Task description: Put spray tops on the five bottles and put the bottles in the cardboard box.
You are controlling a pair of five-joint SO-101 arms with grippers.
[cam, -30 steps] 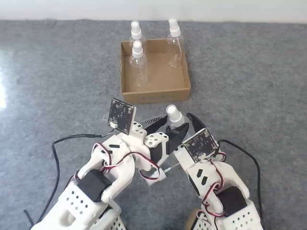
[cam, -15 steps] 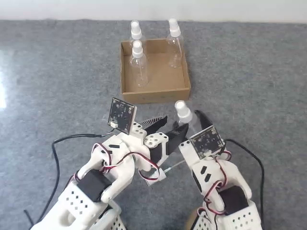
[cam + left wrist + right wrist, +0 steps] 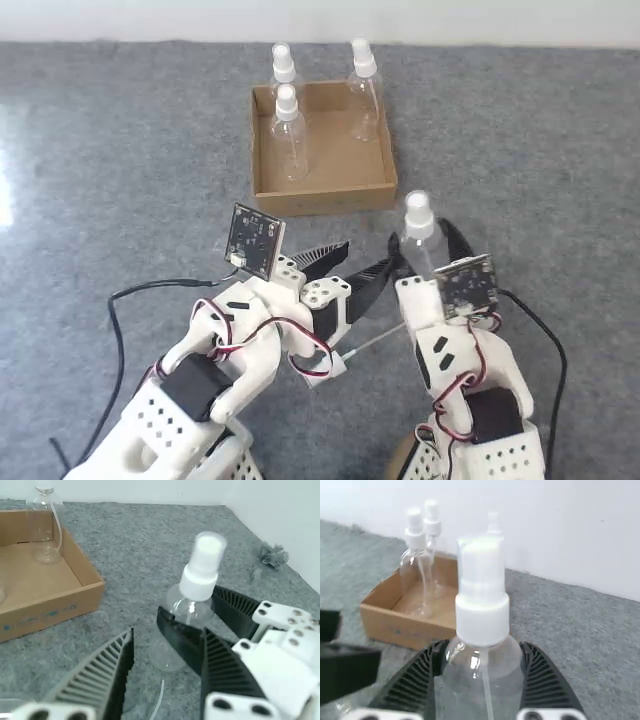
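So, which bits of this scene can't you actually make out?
- High view: the held bottle's base, hidden behind the right end effector and its wrist.
- Right wrist view: a faint bottle, blurred, partly behind the held bottle's spray top.
- Left wrist view: a boxed bottle's top, cut off by the picture's edge.

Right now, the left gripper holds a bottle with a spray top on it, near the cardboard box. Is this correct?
No, the side is wrong. The right gripper holds the bottle, as the right wrist view shows; the left gripper stands open beside it. The spray top is on, and the cardboard box is near.
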